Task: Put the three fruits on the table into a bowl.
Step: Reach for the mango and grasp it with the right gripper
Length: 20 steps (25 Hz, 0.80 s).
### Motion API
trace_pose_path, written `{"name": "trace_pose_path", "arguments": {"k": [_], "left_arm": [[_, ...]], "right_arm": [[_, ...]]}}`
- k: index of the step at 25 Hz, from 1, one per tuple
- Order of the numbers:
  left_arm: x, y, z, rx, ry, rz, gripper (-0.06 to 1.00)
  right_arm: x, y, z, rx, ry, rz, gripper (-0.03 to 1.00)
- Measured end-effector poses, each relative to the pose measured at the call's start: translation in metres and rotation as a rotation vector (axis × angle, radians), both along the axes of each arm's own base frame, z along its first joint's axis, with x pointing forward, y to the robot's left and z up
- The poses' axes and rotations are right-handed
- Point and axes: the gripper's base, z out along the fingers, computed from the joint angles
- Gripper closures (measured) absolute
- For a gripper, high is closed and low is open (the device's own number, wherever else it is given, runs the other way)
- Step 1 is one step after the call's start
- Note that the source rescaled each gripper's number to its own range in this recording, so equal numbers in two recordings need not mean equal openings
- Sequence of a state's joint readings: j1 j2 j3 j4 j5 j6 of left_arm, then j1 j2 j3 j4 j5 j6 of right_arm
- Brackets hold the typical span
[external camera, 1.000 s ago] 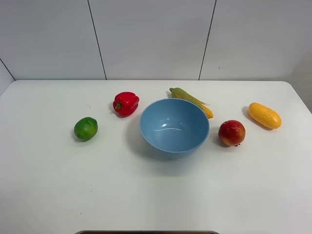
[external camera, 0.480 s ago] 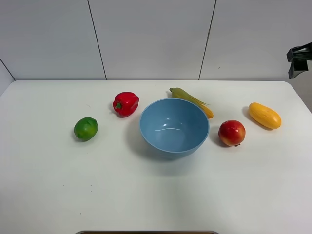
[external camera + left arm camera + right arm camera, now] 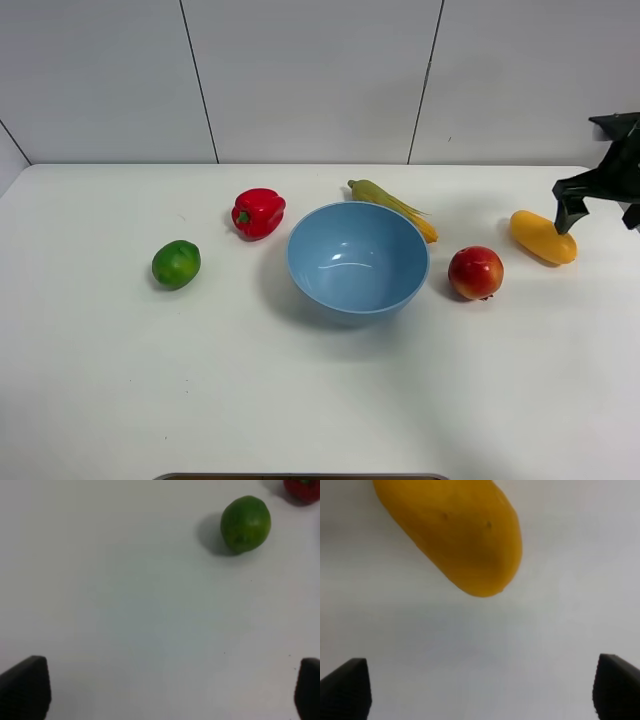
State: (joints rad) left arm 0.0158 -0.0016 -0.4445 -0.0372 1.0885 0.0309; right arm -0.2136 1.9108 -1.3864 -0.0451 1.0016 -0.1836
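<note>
A: Right gripper point(image 3: 481, 690): jaws part open, nothing between them. It hangs over the oblong yellow-orange mango-like fruit point(image 3: 452, 535) at the right end of the plain white tabletop point(image 3: 300, 400). The fruit's rounded end lies ahead of the fingertips, not between them.

B: Risk?

A: Smooth curved skin, lying at a slant. If the jaws close near the tip and not across the middle, I judge it squirts out or rolls toward the table edge. The round red apple-like fruit point(image 3: 476, 272) sits between mango and bowl, just beside the bowl; a low carry could knock it.

B: Left side?

A: Left gripper point(image 3: 160, 690) is wide open and empty, well apart from the round glossy green lime-like fruit point(image 3: 246, 524). That one likely rolls at a glancing touch.

B: Containers?

A: One: the deep light-blue glossy bowl point(image 3: 340, 250), mid-table, holds nothing. All three fruits rest on the table. A red bell pepper point(image 3: 258, 212) and a green-husked corn cob point(image 3: 395, 206) lie behind it; whether the corn touches the rim, I cannot tell.
</note>
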Motion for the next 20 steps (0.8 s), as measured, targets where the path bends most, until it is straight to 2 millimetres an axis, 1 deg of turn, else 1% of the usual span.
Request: {"name": "trace_pose_path", "arguments": {"k": [2,5,8,12,17,20], "left_arm": [[0.000,0.000,0.000,0.000,0.000,0.000,-0.06],[0.000,0.000,0.000,0.000,0.000,0.000,-0.06],[0.000,0.000,0.000,0.000,0.000,0.000,-0.06],[0.000,0.000,0.000,0.000,0.000,0.000,-0.06],[0.000,0.000,0.000,-0.001,0.000,-0.001,-0.06],[0.000,0.000,0.000,-0.001,0.000,-0.001,-0.06]], "right_arm": [[0.004,-0.001,-0.014,0.000,0.019,0.034,0.21],[0.010,-0.002,-0.029,0.000,0.028,0.063,0.18],[0.016,-0.003,-0.038,-0.008,0.008,0.083,0.18],[0.022,-0.004,-0.044,-0.020,-0.026,0.112,0.18],[0.026,-0.004,-0.064,-0.006,-0.007,0.135,0.18],[0.029,-0.005,-0.069,-0.009,-0.021,0.152,0.17]]}}
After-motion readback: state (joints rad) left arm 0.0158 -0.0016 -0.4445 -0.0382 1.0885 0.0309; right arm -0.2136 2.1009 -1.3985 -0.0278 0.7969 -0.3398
